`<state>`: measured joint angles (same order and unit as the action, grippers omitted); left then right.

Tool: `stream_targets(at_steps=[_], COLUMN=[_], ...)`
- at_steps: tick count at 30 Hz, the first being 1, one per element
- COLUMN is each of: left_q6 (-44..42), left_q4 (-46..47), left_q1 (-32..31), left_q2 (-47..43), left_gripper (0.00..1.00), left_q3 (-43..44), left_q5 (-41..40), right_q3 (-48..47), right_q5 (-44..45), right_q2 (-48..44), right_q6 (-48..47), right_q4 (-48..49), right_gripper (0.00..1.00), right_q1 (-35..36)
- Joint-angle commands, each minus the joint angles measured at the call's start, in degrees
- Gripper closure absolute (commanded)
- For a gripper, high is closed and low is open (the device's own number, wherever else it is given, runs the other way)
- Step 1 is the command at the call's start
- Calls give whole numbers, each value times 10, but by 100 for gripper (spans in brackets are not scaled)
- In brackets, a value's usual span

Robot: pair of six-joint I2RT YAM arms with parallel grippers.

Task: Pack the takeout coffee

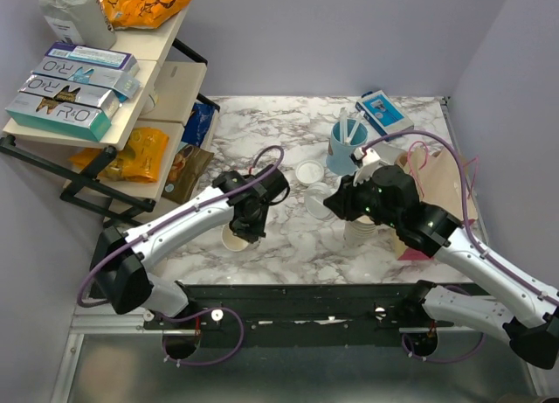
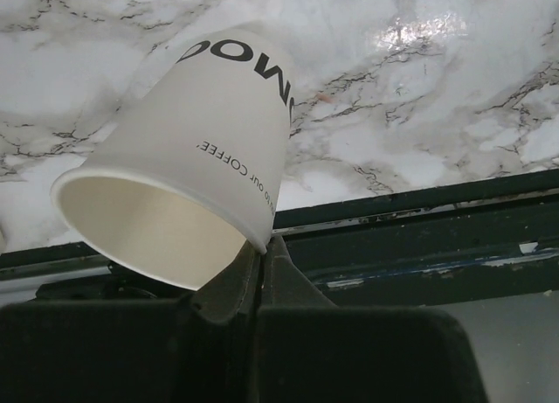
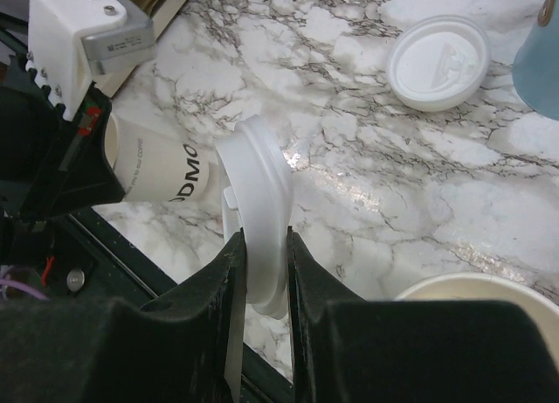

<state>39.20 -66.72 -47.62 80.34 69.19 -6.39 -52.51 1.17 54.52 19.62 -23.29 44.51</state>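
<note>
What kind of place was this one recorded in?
Probably a staged coffee-counter mock-up in a robot test cell, not a real café: plain walls boxing in a marble-look table, a snack shelf, and a takeout cup with a loose lid.

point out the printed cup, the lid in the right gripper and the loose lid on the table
printed cup (image 2: 179,123): left wrist view, plain side wall.
held lid (image 3: 260,189): right wrist view, its upper rim.
loose lid (image 3: 439,60): right wrist view, centre of top.
</note>
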Motion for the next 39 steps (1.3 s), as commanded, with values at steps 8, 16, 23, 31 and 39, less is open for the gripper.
stream_targets(at_steps=[8,16,23,31,39], left_q6=[-6,-8,9,52,54], left_q4=[-22,-7,2,14,129], left_q1=[-53,-55,-53,10,109], left_q2=[90,62,-27,-201,-341], left_gripper=[57,28,6,1,1], left_q3=[90,111,102,28,-143], left_q5=[-16,4,-24,-78,12], right_q3=[23,23,15,-15,-97], right_q5=[16,23,-25,-201,-193], right_q2=[-35,-38,-28,46,216], right_q6=[9,18,27,26,71], right_q4=[-1,1,12,60,91], right_gripper=[75,75,75,75,75], right_q1=[-1,-1,-1,8,73])
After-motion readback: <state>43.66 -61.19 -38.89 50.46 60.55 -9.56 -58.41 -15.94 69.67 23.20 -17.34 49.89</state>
